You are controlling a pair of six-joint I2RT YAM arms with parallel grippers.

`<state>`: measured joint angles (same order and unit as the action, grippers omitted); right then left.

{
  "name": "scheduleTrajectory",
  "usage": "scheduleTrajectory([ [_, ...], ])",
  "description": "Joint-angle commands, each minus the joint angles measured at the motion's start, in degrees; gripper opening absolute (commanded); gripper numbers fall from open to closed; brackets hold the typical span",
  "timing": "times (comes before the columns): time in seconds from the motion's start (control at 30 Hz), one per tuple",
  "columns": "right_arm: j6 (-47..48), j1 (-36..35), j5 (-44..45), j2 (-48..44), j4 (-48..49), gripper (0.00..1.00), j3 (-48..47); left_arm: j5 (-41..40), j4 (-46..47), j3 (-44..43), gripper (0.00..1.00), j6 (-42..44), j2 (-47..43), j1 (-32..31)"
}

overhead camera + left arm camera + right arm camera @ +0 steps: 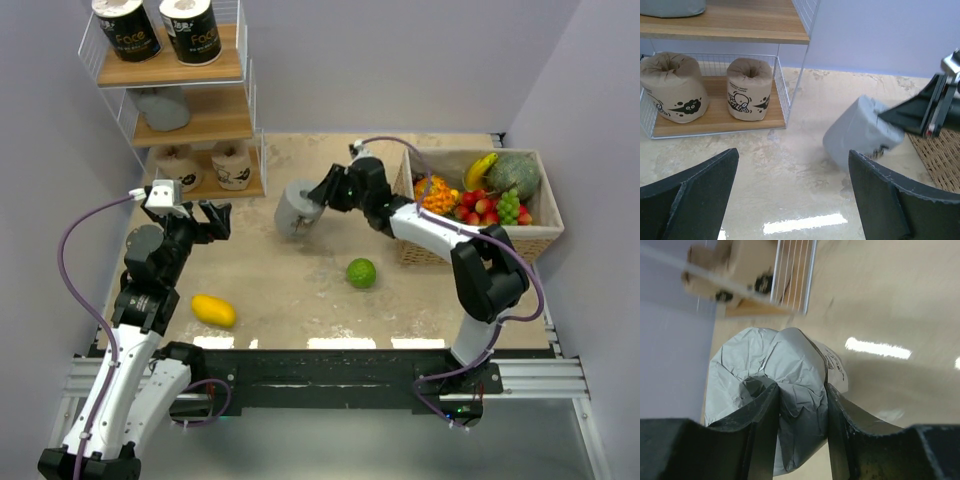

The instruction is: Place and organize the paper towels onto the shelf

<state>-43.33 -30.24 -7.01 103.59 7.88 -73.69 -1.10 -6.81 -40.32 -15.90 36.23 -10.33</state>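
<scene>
Grey roll [295, 212]: tilted, mid counter [290, 290], right of shelf [205, 122].
Right pincer [314, 203]: clamped on roll's rim, one finger in the hole.
Left pincer [216, 217]: spread, empty, nearer shelf.
Next move: likely upright set-down, right arm.

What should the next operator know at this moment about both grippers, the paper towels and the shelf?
Right gripper: jaws shut on the held grey roll, which is tilted low over the table, right of the shelf.
Left gripper: jaws open, empty, facing the bottom tier.
Done: black rolls on the top tier, shelved grey roll on the middle tier, tan rolls on the bottom tier.
Left: probably set the held grey roll upright on the table.
</scene>
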Motion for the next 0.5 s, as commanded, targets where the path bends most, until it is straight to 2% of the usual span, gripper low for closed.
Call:
scheduleTrajectory([
  [0.0, -7.46, -3.68, -6.44, -3.22, 8.37, 0.41, 7.67, 1.98, 1.36, -0.2, 0.96, -0.27, -0.46, -0.4],
  [0.13, -9.58, -5.09, -7.15, -5.06, 9.17, 0.43, 11.72, 1.81, 1.19, -0.11, 0.96, -0.27, -0.63, -0.4],
  [0.27, -6.08, -4.83, -4.86, -6.03, 3.56, 0.6, 10.6, 1.54, 1.18, -0.11, 0.96, -0.1, -0.63, -0.4],
  [0.37, 2.09, -4.57, -2.58, -6.64, -7.32, 0.68, 4.38, 1.19, 0.83, -0.03, 0.96, -0.01, -0.37, -0.4],
  [0.4, 6.46, -4.65, -2.05, -6.82, -12.66, 0.69, 3.04, 1.19, 0.74, 0.06, 0.96, -0.18, -0.02, -0.4],
  [0.47, 9.48, -4.57, -0.03, -7.79, -16.91, 0.7, -0.12, 1.28, 0.22, 0.32, 0.96, -1.4, 0.42, -0.4],
])
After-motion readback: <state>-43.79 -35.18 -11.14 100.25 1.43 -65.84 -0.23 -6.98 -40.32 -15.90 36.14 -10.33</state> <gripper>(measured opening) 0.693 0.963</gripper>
